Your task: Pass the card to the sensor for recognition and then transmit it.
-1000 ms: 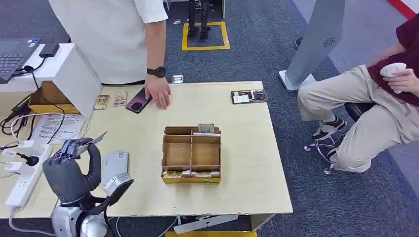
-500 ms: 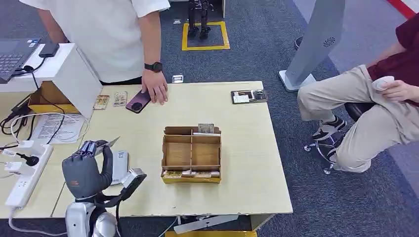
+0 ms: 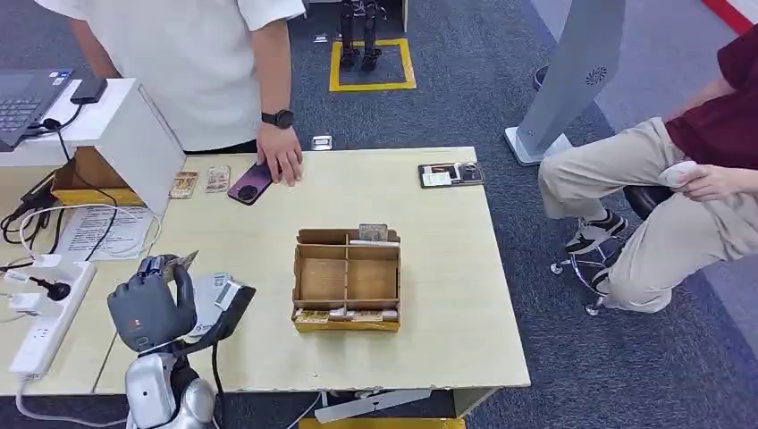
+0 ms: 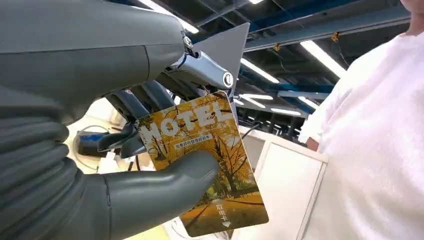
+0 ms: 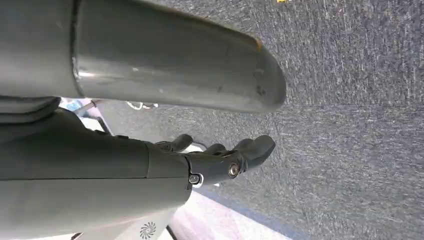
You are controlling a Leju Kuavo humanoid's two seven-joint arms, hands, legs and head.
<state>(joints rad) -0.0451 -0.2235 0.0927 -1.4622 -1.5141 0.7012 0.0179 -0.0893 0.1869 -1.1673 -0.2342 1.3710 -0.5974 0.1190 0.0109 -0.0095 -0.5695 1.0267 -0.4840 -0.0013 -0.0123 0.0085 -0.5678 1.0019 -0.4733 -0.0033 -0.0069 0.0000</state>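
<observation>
Yellow card (image 4: 210, 165) pinched in the left hand (image 3: 147, 304) raised beside the sensor (image 3: 213, 299) — scanning step — next, hand it over.

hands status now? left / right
Left hand: holding the hotel card, pinched by the thumb.
Right hand: holds nothing, fingers apart, open.

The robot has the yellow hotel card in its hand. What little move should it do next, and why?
Probably lower the left hand a little toward the grey card reader on the table. The hotel card is pinched between thumb and fingers and sits raised beside the reader, seemingly not on it yet, so it likely hasn't been sensed.
</observation>
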